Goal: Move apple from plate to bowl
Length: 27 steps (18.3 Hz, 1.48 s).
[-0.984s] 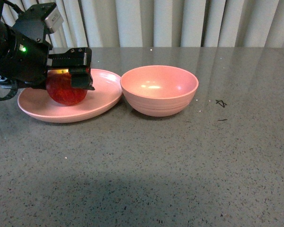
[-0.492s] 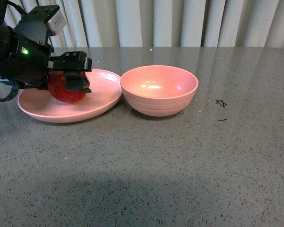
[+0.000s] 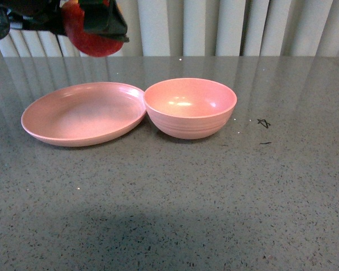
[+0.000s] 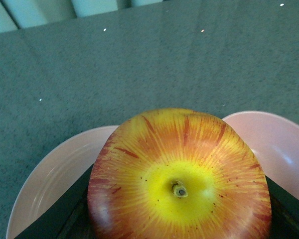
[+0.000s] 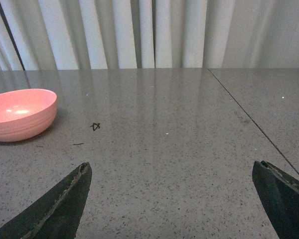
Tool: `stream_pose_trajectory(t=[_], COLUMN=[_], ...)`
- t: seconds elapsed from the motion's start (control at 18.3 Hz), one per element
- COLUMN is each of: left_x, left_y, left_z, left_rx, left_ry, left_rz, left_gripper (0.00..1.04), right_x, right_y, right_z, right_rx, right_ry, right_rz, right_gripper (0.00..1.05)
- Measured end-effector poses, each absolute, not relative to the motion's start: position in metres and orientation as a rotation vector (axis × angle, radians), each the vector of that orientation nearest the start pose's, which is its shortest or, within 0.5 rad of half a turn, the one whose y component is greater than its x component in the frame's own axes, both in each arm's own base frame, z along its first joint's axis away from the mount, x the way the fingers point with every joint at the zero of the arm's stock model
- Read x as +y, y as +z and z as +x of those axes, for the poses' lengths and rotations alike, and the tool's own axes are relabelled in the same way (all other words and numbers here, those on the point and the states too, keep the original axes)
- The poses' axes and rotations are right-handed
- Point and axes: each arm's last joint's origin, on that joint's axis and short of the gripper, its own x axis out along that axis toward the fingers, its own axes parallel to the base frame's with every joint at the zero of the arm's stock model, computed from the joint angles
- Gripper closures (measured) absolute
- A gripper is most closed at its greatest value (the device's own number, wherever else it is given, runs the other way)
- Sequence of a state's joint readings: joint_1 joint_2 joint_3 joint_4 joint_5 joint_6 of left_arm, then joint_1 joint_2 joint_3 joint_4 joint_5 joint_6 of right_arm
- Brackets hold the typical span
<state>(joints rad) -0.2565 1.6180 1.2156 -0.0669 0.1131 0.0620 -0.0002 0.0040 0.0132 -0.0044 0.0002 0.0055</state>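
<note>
The left gripper [image 3: 96,22] is clamped on the apple [image 3: 93,48] and holds it high in the air, well clear of the plate [image 3: 45,135]. From the front it hangs over the left part of the tabletop [image 3: 214,197], roughly above the plate's far side, though depth is hard to judge. The plate lies empty below. The bowl [image 3: 189,121] stands just beside the plate's right rim, nearer the tabletop's middle; whether the two rims touch cannot be told.

The step in hand looks like the carry toward the bowl. To do it well, the arm should travel sideways toward the tabletop's right at this height, so the apple passes over the bowl's near rim with room to spare. It should stop with the apple centred over the bowl's opening, then come down low inside before the jaws part. A release from high up could bounce the round apple out or knock the bowl.

In the left wrist view the apple fills the space between the dark jaws, stem dip facing the camera. It sits squarely, so the grip seems secure.

The right gripper [image 5: 169,174] hovers spread wide and empty over the tabletop's right side, well apart from the bowl.
</note>
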Motion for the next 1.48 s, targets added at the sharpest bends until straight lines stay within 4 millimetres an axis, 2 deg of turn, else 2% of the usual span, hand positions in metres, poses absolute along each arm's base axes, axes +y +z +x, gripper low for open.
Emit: stream_pose_trajectory(t=[0.33, 0.49, 0.71, 0.87, 1.48], left_x=[-0.13, -0.157, -0.191, -0.201, -0.199], left_y=[0.312, 0.318, 0.29, 0.277, 0.234], left_z=[0.346, 0.347, 0.353, 0.356, 0.375], left_rx=[0.377, 0.359, 0.441, 0.478, 0.591], left_ry=[-0.486, -0.548, -0.605, -0.618, -0.571], left_rz=[0.125, 0.136, 0.144, 0.152, 0.12], left_gripper=[0.33, 0.33, 0.33, 0.33, 0.34], right_x=[0.0, 0.0, 0.0, 0.0, 0.0], right_y=[0.167, 0.167, 0.167, 0.167, 0.167], right_z=[0.097, 0.097, 0.097, 0.097, 0.097], right_rx=[-0.005, -0.005, -0.005, -0.005, -0.005], right_ry=[0.0, 0.0, 0.0, 0.0, 0.0], right_rz=[0.006, 0.006, 0.006, 0.006, 0.006], right_gripper=[0.07, 0.07, 0.07, 0.07, 0.07])
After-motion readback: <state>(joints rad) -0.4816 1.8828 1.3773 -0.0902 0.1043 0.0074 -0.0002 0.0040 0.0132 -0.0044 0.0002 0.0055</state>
